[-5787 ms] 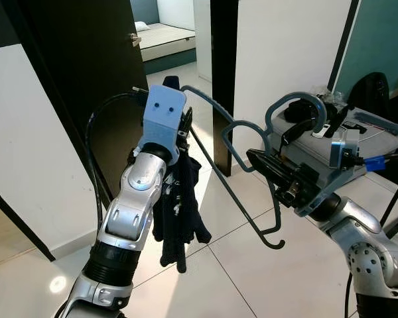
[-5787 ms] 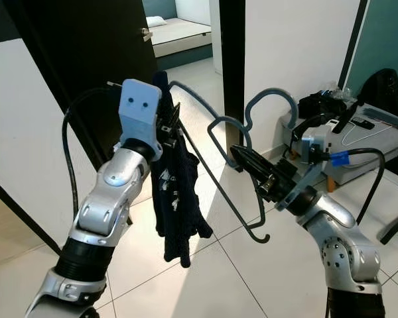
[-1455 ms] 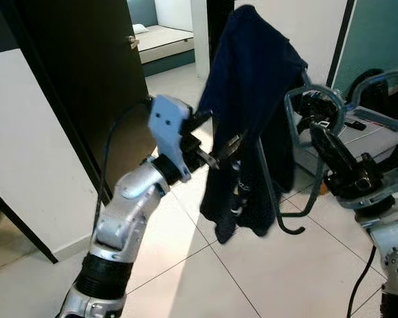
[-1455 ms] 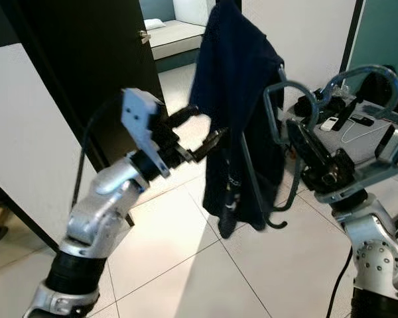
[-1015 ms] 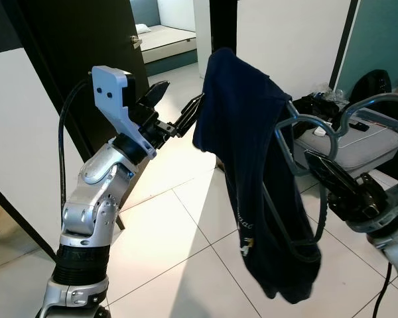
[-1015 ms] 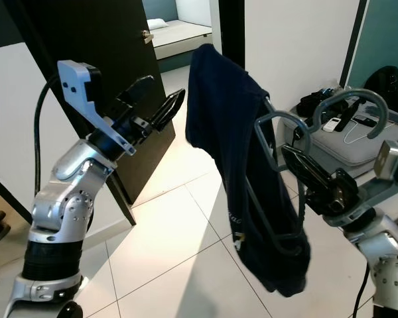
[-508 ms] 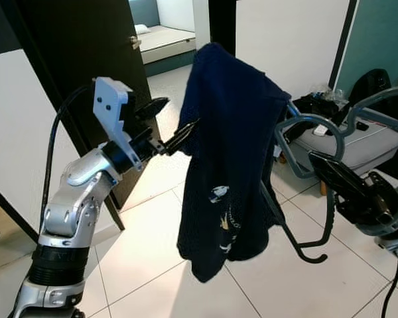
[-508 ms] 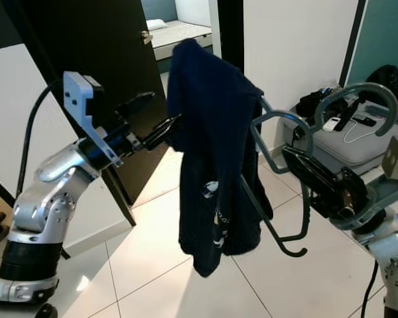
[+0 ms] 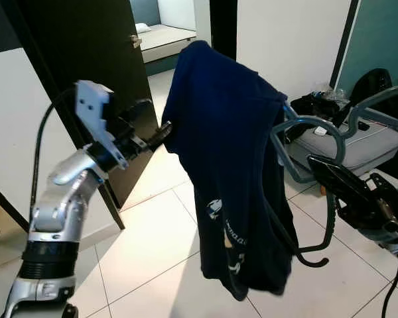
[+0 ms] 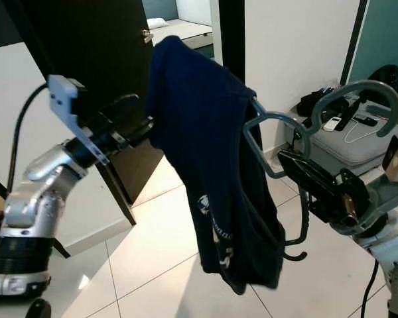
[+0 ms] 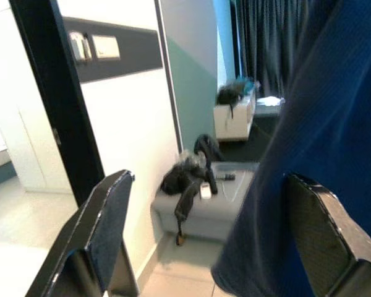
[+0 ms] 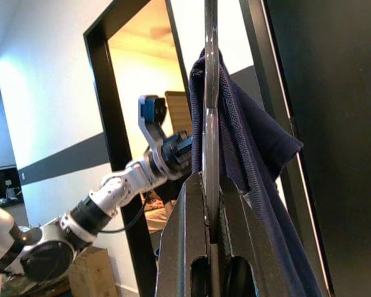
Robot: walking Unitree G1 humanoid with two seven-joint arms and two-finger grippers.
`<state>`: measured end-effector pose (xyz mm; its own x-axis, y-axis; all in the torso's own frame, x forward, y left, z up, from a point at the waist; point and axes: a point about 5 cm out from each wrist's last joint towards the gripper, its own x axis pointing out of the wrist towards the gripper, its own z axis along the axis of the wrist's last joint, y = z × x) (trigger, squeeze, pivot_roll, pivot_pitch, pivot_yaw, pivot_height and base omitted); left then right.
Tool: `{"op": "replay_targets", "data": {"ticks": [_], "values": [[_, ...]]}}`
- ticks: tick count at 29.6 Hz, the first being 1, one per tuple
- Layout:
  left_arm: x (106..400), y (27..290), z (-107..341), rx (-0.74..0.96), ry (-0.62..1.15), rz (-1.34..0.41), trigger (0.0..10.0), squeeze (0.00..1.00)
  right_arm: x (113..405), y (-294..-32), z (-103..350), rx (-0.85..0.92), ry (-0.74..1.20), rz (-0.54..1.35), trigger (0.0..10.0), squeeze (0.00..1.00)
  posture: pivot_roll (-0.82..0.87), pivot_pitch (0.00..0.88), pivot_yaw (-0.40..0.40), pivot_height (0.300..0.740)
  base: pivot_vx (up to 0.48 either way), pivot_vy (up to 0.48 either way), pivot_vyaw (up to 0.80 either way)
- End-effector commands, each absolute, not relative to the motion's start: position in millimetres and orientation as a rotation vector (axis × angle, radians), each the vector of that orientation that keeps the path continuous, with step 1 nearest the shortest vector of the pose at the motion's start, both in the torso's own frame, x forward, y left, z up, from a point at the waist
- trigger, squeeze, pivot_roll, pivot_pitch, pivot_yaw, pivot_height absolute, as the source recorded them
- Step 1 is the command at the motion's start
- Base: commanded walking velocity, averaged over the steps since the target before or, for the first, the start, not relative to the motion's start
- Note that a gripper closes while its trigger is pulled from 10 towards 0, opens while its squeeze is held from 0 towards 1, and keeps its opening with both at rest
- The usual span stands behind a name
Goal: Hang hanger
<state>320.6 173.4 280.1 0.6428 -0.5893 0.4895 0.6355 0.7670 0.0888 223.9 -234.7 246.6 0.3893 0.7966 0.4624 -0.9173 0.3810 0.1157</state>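
The right gripper (image 9: 328, 173) is clenched on the hanger (image 9: 310, 138), its fingers pinching the wire edge-on, as the right wrist view shows, probably so the frame cannot swing under the cloth's weight. The hanger rises up and leftward from that grip, its long axis running from the hook (image 10: 358, 93) above the wrist toward the left gripper (image 9: 152, 136). A shirt (image 9: 229, 165) drapes over its far arm. The left gripper, fingers spread and empty, sits just beside the shirt's edge.
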Motion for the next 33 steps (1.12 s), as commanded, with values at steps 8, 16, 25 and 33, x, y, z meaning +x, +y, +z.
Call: {"op": "replay_targets", "data": {"ticks": [8,16,25,33], "values": [[280.0,169.8,291.1,-0.297,-0.567,-1.179,10.0,0.00,218.9,-228.7,251.6,0.354,-0.355,1.175,10.0,0.00,-0.11,0.000,0.118,0.740,0.000,0.000,0.00],[284.4,169.3,281.9,-0.341,-0.542,-1.211,10.0,0.00,219.2,-226.8,252.1,0.350,-0.348,1.180,10.0,0.00,-0.12,0.000,0.117,0.740,0.000,0.000,0.00],[298.4,164.8,273.1,-0.353,-0.491,-1.143,6.3,0.00,217.6,-225.5,253.5,0.341,-0.348,1.182,10.0,0.00,-0.12,0.000,0.122,0.740,0.000,0.000,0.00],[302.7,167.3,270.1,-0.390,-0.479,-1.121,0.0,0.00,217.3,-224.3,253.7,0.339,-0.351,1.183,10.0,0.00,-0.13,0.000,0.122,0.740,0.000,0.000,0.00]]}}
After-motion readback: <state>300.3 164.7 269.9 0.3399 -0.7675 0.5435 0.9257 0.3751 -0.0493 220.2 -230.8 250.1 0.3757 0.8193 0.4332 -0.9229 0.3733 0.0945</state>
